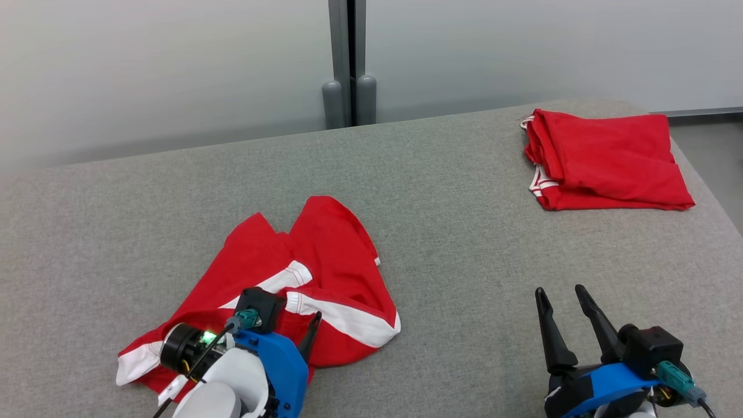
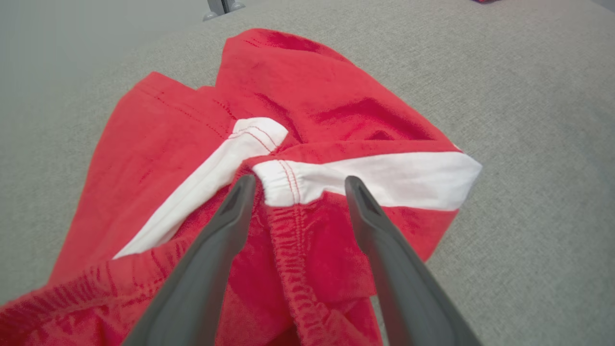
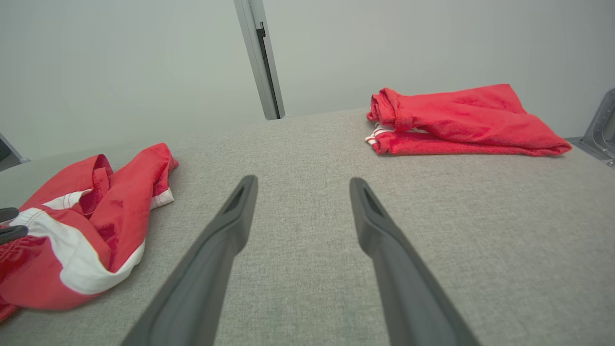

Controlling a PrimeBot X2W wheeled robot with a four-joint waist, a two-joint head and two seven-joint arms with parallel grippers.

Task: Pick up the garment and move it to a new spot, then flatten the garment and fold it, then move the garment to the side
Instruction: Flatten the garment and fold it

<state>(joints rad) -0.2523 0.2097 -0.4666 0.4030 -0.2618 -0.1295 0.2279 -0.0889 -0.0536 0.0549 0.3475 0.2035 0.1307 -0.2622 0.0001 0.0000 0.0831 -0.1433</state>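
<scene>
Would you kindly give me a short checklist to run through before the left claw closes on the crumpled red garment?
1. Left claw open: ok, fingers spread wide.
2. Cloth between its fingers: ok, the white-edged waistband of the crumpled garment bunches between the tips.
3. Tips low enough to pinch the cloth: cannot tell.
4. Right claw out of the way: ok, open over the grey surface, apart from the cloth.
5. Room for a new spot: ok, bare surface lies between this garment and the folded garment.
6. Garment flat: not ok, it lies crumpled.
</scene>
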